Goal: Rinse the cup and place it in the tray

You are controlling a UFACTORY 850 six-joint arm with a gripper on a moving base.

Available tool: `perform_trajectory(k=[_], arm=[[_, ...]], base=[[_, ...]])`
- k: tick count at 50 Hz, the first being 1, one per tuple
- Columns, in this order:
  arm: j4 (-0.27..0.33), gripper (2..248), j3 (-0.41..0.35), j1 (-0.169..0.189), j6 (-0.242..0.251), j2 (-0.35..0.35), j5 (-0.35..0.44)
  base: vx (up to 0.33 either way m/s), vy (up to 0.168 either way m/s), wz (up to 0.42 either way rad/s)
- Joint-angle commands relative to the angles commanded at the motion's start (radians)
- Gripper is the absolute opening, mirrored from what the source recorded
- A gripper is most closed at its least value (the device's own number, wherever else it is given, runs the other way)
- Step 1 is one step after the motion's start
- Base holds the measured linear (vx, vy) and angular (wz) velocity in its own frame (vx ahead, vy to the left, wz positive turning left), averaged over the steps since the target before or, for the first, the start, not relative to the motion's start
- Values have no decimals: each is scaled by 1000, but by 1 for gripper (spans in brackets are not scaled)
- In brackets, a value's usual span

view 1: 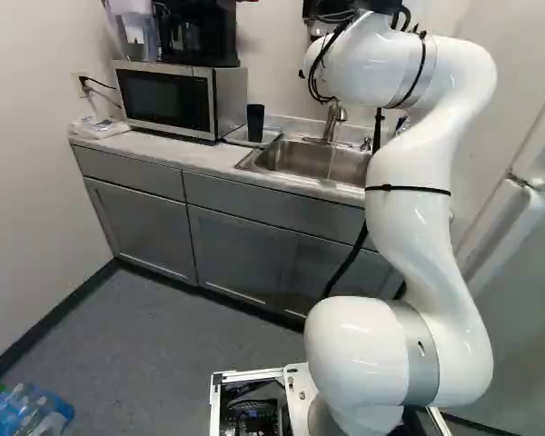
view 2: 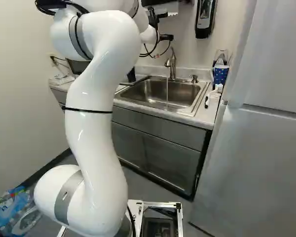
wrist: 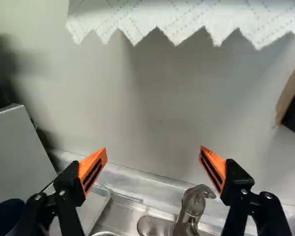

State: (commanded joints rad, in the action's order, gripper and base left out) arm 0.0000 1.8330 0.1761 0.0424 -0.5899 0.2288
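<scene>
Cup upright, long axis vertical

Orange pads with black stripes, blue cup with white dots, grey cabinets.

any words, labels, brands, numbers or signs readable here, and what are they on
None can be read in any view.
Bottle pack: coloured markings on the wrap, too blurred to read.
Wall dispenser: any print is too small to read.
Arm's grey joint band: one small dark mark, too small to make out.
</scene>
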Motion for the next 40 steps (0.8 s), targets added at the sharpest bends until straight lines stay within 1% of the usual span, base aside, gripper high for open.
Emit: perform_trajectory(k=[11, 26, 40], arm=[[0, 247, 16, 7, 0, -20, 0], [0, 247, -5, 8, 0, -26, 0], [0, 247, -5, 8, 0, -26, 0]], base=[[0, 0, 0], [0, 0, 0], [0, 0, 0]])
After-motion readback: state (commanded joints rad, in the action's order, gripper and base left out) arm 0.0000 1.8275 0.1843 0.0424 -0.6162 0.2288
